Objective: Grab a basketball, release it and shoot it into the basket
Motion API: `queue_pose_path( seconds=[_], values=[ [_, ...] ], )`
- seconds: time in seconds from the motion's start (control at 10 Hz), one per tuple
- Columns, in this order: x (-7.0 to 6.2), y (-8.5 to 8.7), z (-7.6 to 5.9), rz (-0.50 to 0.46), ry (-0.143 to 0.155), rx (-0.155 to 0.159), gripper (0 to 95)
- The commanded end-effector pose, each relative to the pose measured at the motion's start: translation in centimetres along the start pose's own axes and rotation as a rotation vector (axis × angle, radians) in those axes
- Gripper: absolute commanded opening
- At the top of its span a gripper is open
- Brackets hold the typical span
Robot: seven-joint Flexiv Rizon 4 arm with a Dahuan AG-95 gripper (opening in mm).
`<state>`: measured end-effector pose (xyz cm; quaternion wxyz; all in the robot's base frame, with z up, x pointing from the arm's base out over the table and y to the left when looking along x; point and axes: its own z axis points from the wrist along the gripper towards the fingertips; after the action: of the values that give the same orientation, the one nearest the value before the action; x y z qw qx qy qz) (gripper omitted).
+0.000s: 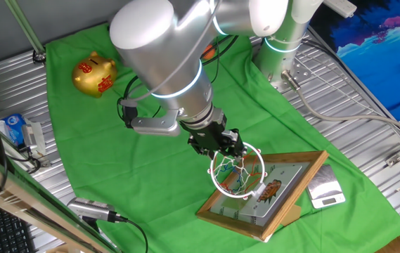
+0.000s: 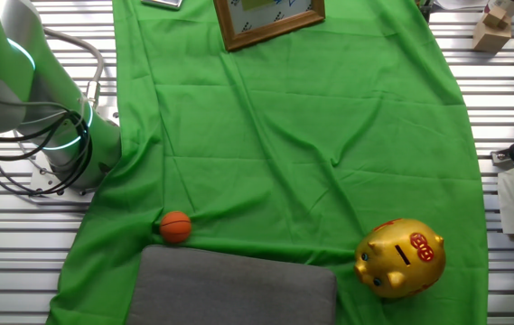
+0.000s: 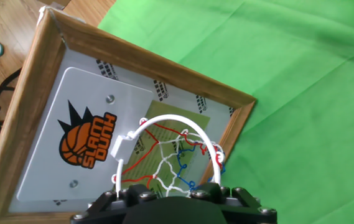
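The basketball (image 2: pixel 176 227), tiny and orange with dark seams, lies on the green cloth (image 2: pixel 311 135) beside a grey pad, near the robot base and far from the basket. The basket is a white ring (image 1: pixel 233 173) with a white, red and blue net on a wood-framed backboard (image 1: pixel 270 193). It also shows in the hand view (image 3: pixel 164 118). My gripper (image 1: pixel 229 147) hovers directly above the ring and holds no ball. In the hand view only its black body (image 3: pixel 170 208) shows at the bottom edge, and the fingers are hidden.
A gold piggy bank (image 1: pixel 95 74) stands at the far cloth corner. A grey pad (image 2: pixel 238 289) lies by the ball. A small scale (image 1: pixel 326 191) sits beside the backboard. Cables and metal slats surround the cloth.
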<state>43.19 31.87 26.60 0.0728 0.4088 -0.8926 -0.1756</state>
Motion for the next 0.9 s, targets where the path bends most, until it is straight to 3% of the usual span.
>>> queue_pose_path(
  seconds=[0.1, 0.5, 0.9],
  values=[
    [0.0, -0.4, -0.1, -0.007, 0.0, -0.002, 57.0],
    [0.3, -2.1, -0.4, -0.041, 0.006, 0.003, 57.0],
    [1.7, -5.4, -0.4, -0.085, 0.015, 0.01, 57.0]
  ],
)
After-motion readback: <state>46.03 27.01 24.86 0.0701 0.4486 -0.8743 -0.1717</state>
